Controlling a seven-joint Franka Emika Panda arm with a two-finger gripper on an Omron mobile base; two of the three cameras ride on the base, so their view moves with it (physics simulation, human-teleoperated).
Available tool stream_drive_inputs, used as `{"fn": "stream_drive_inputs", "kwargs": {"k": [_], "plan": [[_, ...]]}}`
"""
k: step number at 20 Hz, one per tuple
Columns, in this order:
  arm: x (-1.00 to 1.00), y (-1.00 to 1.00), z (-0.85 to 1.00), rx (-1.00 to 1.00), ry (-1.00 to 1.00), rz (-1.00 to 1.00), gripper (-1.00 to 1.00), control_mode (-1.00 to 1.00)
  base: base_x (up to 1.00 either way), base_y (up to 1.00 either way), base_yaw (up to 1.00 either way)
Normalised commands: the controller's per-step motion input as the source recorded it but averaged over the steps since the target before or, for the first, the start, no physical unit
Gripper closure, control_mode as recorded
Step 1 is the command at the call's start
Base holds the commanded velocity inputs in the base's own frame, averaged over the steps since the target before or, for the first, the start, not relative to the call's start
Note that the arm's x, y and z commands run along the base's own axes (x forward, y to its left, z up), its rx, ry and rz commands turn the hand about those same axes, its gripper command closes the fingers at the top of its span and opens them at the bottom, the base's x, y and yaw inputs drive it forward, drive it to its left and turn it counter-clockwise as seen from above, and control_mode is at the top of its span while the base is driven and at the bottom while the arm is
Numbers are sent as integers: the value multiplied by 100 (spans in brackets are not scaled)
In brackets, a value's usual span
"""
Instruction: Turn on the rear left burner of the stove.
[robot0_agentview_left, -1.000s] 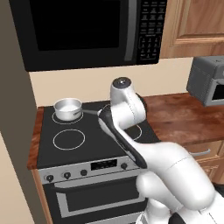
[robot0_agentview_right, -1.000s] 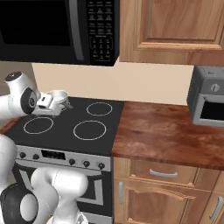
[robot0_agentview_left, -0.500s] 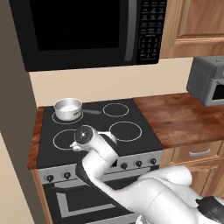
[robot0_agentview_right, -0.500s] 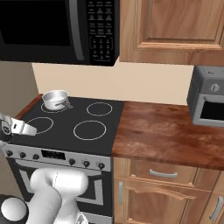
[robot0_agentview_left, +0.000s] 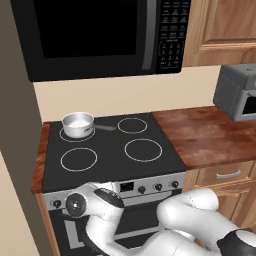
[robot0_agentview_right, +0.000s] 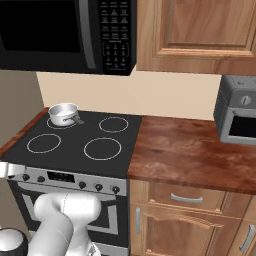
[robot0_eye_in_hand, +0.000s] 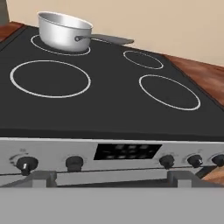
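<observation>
The stove (robot0_agentview_left: 115, 160) sits between a narrow wooden strip at 9 o'clock and the wooden countertop (robot0_agentview_right: 195, 150) at 3 o'clock. Top is flat, glossy black glass with four thin white printed rings. The rear left burner (robot0_eye_in_hand: 59, 49) is the ring at about 11 o'clock on the glass; a small steel saucepan (robot0_agentview_left: 78, 124) stands on it, handle pointing toward 3 o'clock.

Handling judgement: the burner itself is only a printed mark, nothing to grasp. The part to work is a knob on the brushed-steel front panel (robot0_eye_in_hand: 109, 155). Three knobs sit left of the dark display (robot0_eye_in_hand: 127, 152): far left knob (robot0_eye_in_hand: 26, 165) and the next two (robot0_eye_in_hand: 75, 163); three more lie to the right. Which one drives the rear left ring cannot be read from here. The knobs look small, round, hard, rigid and smooth black, likely slippery; pinch across the rim and rotate without pulling.

End effector (robot0_eye_in_hand: 111, 177): low in front of the panel, facing it. Its two grey tips stand wide apart with nothing between them, straddling the display, touching no knob.

Black microwave (robot0_agentview_left: 100, 35) above; grey toaster oven (robot0_agentview_right: 239, 116) at 3 o'clock on the countertop.
</observation>
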Motion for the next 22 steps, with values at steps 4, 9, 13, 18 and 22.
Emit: {"fn": "stream_drive_inputs", "kwargs": {"k": [4, 9, 13, 18, 22], "plan": [[0, 60, -52, -1, -20, 0, -100, -100, 0, 0, 0], [0, 65, -77, 0, -31, 0, -100, -100, 0, 0, 0], [0, 14, -39, -2, -12, -1, -100, -100, 0, 0, 0], [3, 11, -10, -6, -1, 0, -100, -100, 0, 0, 0], [32, 23, -12, 0, 0, 1, -100, -100, 0, 0, 0]]}}
